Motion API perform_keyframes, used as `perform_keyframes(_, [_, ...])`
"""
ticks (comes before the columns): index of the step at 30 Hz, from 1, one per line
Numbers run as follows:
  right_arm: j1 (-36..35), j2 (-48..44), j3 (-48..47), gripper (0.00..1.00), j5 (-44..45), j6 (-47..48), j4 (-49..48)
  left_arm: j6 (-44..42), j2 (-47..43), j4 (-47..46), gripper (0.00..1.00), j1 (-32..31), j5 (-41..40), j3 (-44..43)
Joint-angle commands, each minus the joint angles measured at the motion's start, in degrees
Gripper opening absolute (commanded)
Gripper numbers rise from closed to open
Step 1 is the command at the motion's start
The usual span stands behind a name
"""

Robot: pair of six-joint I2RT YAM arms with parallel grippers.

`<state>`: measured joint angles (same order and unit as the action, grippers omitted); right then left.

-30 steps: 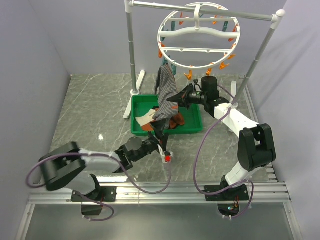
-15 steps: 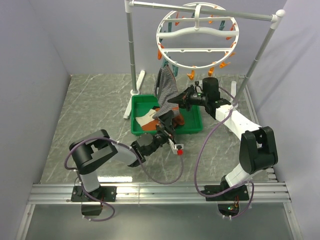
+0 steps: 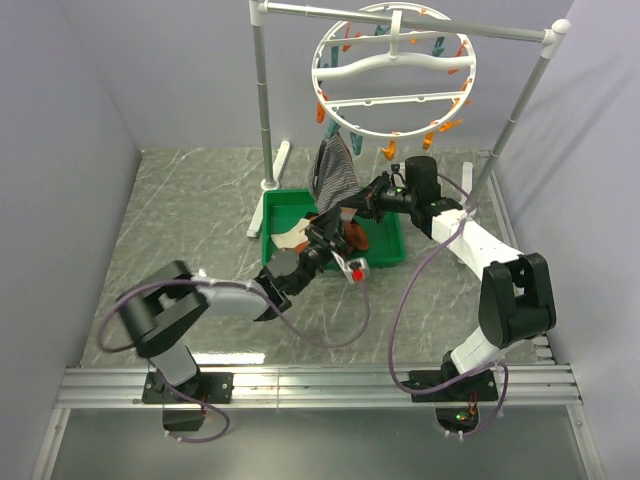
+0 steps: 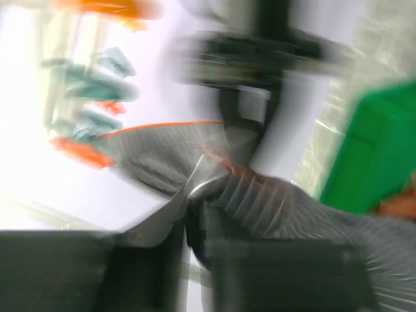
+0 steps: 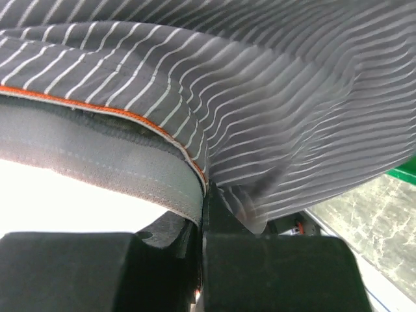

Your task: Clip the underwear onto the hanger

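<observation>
The grey striped underwear (image 3: 335, 172) hangs below the white ring hanger (image 3: 396, 98), above the green tray. My right gripper (image 3: 354, 205) is shut on it from the right; in the right wrist view the grey waistband (image 5: 97, 162) with its orange edge runs into the closed right gripper (image 5: 203, 214). My left gripper (image 3: 322, 237) reaches up from below to the cloth's lower edge. The left wrist view is blurred, but striped underwear (image 4: 279, 201) is pinched in the narrow gap of the left gripper (image 4: 192, 221). Teal and orange clothespins (image 4: 91, 97) blur at the upper left.
A green tray (image 3: 385, 262) under the underwear holds an orange-rust garment (image 3: 357, 238) and a white cloth (image 3: 290, 237). The tube rack's left pole (image 3: 265, 100) and slanted right pole (image 3: 510, 125) stand beside the hanger. Purple walls close in left and right.
My left arm has reached forward and up from above the tray to the underwear's lower edge, and its jaws have closed from wide open. The right gripper has kept its hold.
</observation>
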<state>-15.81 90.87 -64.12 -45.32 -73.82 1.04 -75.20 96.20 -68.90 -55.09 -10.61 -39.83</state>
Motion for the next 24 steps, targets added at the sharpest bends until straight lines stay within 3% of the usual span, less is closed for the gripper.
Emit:
perform_keyframes(1, [0.3,-2.4,-4.2,0.0,1.5,3.8,2.1,16.6,-9.6,7.4,0.08,0.5,-5.5,-5.2])
perform_keyframes(2, [0.4,-2.6,-4.8,0.02,2.0,4.1,2.5,22.8,-12.3,16.4,0.0,1.1,-5.0,-5.9])
perform_keyframes(4, [0.5,-3.0,-5.3,0.04,2.1,4.4,2.3,28.6,-15.2,23.3,0.0,3.6,-2.0,-6.6])
perform_keyframes(5, [0.5,-2.9,-5.8,0.15,2.1,4.7,2.3,34.6,-18.6,31.1,0.0,4.7,0.5,-6.7])
perform_keyframes(7, [0.8,-3.4,-6.5,0.2,2.1,6.0,2.2,41.2,-21.7,38.1,0.0,9.0,10.8,-7.7])
perform_keyframes(10, [1.7,-4.2,-7.0,0.44,2.4,7.7,1.9,52.4,-24.2,46.5,0.0,14.5,22.6,-10.1])
perform_keyframes(11, [2.2,-4.3,-7.7,0.56,2.6,8.4,2.5,57.2,-24.4,47.4,0.0,15.6,24.3,-10.6])
perform_keyframes(13, [2.8,-4.8,-8.0,0.71,2.5,9.9,3.4,63.9,-23.6,50.1,0.0,19.1,30.9,-12.0])
perform_keyframes(16, [4.1,-5.2,-7.8,0.81,1.1,12.5,4.1,73.3,-21.1,50.9,0.01,23.3,37.7,-14.2])
perform_keyframes(20, [5.2,-6.3,-5.9,0.87,-0.8,16.3,5.0,87.9,-15.0,49.0,0.01,28.9,45.9,-18.0])
perform_keyframes(24, [6.5,-8.4,-3.7,0.88,-1.8,19.9,4.8,102.8,-9.1,41.5,0.0,36.5,51.6,-19.3])
